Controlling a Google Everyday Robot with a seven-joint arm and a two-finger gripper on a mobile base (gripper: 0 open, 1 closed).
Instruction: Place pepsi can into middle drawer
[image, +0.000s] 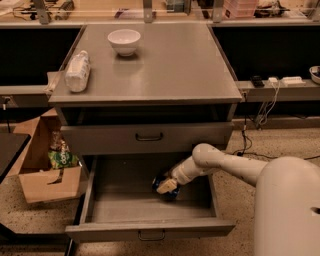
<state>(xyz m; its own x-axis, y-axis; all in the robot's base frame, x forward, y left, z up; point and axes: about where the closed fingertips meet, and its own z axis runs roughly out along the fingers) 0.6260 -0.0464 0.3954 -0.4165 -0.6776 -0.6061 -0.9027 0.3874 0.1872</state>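
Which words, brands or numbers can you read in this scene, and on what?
Nothing reads clearly.
Green packet in the cardboard box: pale lettering, too blurred.
Pepsi can, at the gripper inside the middle drawer: no wording legible.
Plastic bottle on the cabinet top: label blurred.

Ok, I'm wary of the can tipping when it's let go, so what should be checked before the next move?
1. The middle drawer is open: ok.
2. The gripper is inside it, right of centre: ok.
3. The pepsi can is at the gripper, within the drawer walls: ok.
4. The can rests on the drawer floor: cannot tell.
5. The can stands upright: no, it lies on its side.
6. The upper drawer is shut, above the arm: ok.
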